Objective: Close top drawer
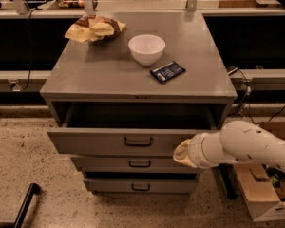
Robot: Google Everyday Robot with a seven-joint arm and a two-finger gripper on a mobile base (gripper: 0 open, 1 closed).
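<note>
The top drawer of the grey metal cabinet stands about half open, its plain front panel carrying a small dark pull handle at the centre. A broad band of its dark inside shows behind the front. My gripper comes in from the right on a thick white arm. Its yellowish tip rests against the right end of the drawer front. The two shallower drawers sit below it.
On the cabinet top are a white bowl, a dark blue packet and a crumpled chip bag. A cardboard box stands on the floor at the right. A black bar lies at the bottom left.
</note>
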